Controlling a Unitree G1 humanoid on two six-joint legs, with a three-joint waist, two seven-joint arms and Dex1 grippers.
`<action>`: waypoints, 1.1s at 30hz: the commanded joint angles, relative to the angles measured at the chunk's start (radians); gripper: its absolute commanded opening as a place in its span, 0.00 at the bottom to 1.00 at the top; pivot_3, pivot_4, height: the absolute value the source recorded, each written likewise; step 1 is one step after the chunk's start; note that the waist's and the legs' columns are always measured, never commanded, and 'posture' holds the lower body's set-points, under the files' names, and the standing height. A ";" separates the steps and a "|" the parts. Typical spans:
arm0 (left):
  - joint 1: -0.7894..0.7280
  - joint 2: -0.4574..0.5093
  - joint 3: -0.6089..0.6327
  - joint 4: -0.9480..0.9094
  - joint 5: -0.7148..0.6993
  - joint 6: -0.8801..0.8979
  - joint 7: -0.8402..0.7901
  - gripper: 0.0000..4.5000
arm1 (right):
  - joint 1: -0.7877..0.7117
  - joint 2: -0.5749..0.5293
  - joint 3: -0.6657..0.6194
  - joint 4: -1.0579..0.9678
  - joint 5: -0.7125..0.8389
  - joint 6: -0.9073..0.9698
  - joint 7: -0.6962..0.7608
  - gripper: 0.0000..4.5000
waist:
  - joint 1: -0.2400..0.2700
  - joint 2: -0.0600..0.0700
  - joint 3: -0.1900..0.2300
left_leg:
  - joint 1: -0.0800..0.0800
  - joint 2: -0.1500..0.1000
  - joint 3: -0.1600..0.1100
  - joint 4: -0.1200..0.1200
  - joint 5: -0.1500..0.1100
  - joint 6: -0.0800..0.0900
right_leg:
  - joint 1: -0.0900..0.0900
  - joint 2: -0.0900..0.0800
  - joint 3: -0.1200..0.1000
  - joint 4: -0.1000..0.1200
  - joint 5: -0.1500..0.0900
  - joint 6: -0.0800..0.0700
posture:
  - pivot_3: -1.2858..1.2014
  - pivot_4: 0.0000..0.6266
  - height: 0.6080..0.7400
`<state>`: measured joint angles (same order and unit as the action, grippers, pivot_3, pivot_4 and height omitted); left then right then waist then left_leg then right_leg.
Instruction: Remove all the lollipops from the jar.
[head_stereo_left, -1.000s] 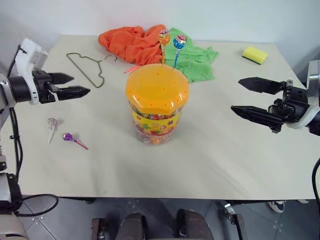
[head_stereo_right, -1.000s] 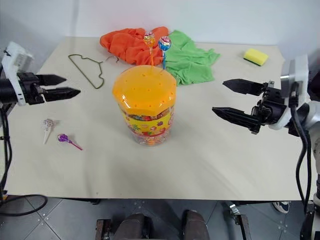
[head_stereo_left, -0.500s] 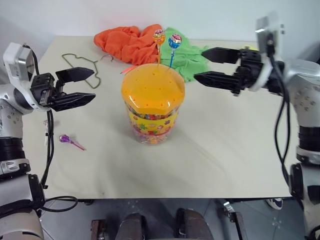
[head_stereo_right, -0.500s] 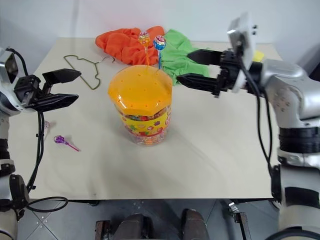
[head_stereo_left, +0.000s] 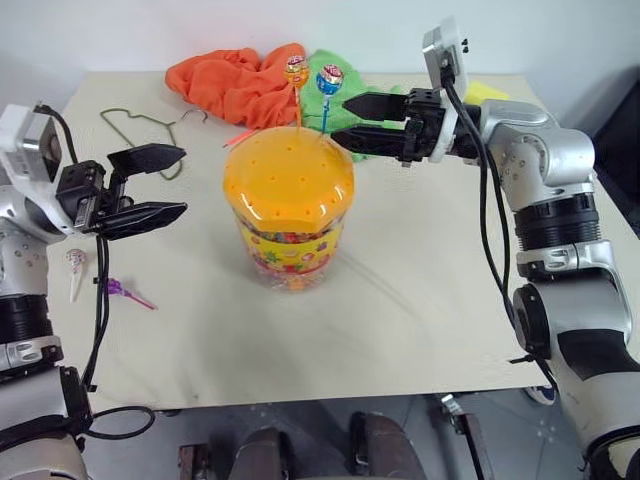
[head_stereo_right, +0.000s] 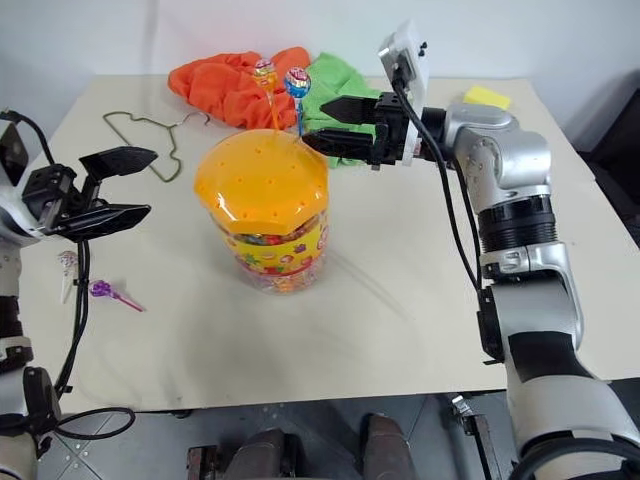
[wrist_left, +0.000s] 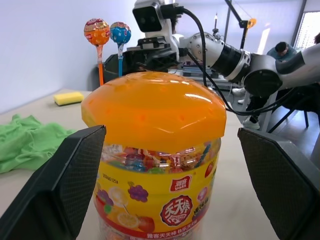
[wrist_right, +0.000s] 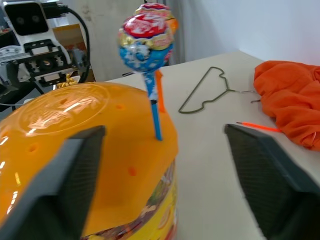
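The jar (head_stereo_left: 288, 215), a clear tub with a domed orange lid and a yellow label, stands mid-table. Two lollipops stand upright in its lid at the far edge, an orange one (head_stereo_left: 297, 70) and a blue one (head_stereo_left: 330, 79). My right gripper (head_stereo_left: 341, 119) reaches in level from the right, open, its tips just short of the blue lollipop's stick (wrist_right: 151, 102), which lines up between its fingers without touching them. My left gripper (head_stereo_left: 184, 180) hovers open left of the jar, pointing at it. A silvery-pink lollipop (head_stereo_left: 75, 262) and a purple lollipop (head_stereo_left: 112, 288) lie on the table at the left.
An orange cloth (head_stereo_left: 225, 80) and a green cloth (head_stereo_right: 340, 80) lie bunched at the back behind the jar. A wire hanger (head_stereo_left: 135, 125) lies at the back left, and a yellow sponge (head_stereo_right: 487, 96) at the back right. A loose orange stick (head_stereo_left: 240, 138) rests near the orange cloth.
My right arm has swung in from the right to the blue lollipop, its jaws a little narrower. My left gripper has turned toward the jar. The camera has shifted.
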<state>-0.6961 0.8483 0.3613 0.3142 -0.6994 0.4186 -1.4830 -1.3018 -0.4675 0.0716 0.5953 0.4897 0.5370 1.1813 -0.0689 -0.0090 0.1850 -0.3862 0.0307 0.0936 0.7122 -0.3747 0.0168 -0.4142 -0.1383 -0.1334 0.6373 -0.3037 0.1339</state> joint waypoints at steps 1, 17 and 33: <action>0.033 0.039 0.066 -0.059 -0.030 0.008 0.029 1.00 | -0.056 0.019 -0.029 0.036 -0.018 -0.046 0.031 0.55 | -0.005 0.000 0.000 | 0.000 0.000 0.000 0.000 0.000 0.000 | 0.000 0.000 0.000 0.000 0.000 0.000 | 0.52 0.24 1.00; 0.096 0.039 0.093 -0.130 -0.053 0.024 0.094 1.00 | -0.096 0.062 -0.042 0.089 -0.069 -0.092 0.110 0.00 | -0.014 0.000 0.000 | 0.000 0.000 -0.003 0.000 0.000 0.000 | 0.000 0.000 0.000 0.001 0.000 0.000 | 0.52 0.24 1.00; 0.047 0.057 0.069 -0.030 -0.035 0.000 0.029 1.00 | -0.162 -0.172 -0.133 -0.102 -0.093 0.169 -0.069 0.00 | 0.000 0.002 0.001 | -0.001 -0.001 -0.003 -0.001 0.000 0.000 | 0.000 -0.001 0.001 0.001 0.000 0.000 | 0.52 0.24 1.00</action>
<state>-0.6274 0.8812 0.4153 0.2811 -0.7272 0.4344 -1.4401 -1.4621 -0.6013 -0.0587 0.5482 0.4069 0.6420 1.1310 -0.0692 -0.0073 0.1860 -0.3873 0.0290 0.0910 0.7115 -0.3747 0.0168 -0.4141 -0.1398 -0.1328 0.6385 -0.3036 0.1339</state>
